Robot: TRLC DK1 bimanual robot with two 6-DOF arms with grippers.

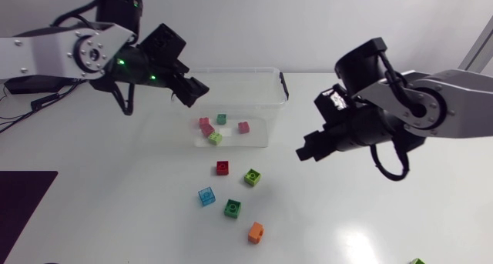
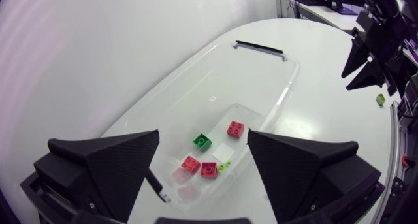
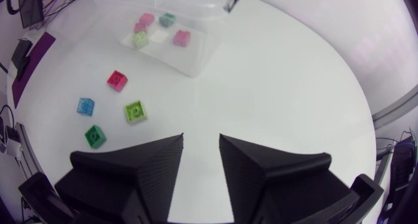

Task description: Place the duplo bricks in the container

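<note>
**Inspector A:** Reporting on the left gripper (image 2: pixel 202 134). Its fingers are standing wide apart and gripping nothing. It is hanging above the clear container (image 2: pixel 281 87). Directly beneath the gap, five bricks are lying on the container floor: a green brick (image 2: pixel 202 142), a red brick (image 2: pixel 236 128), a second red brick (image 2: pixel 190 163), a third red brick (image 2: pixel 209 169) and a small lime piece (image 2: pixel 225 164).

**Inspector B:** Noted. The right gripper (image 3: pixel 201 138) is showing a narrow gap between its fingers and is holding nothing. It is hovering over the bare table (image 3: pixel 294 87), well apart from the container.

**Inspector A:** Any loose bricks?

**Inspector B:** Four are lying ahead of the right gripper and off to one side, none touching it: a loose red brick (image 3: pixel 117 80), a blue brick (image 3: pixel 85 106), a dark green brick and a lime brick, which is lying nearest its finger. An orange brick (image 1: pixel 256 232) is sitting on the table, well apart from both grippers.
</note>
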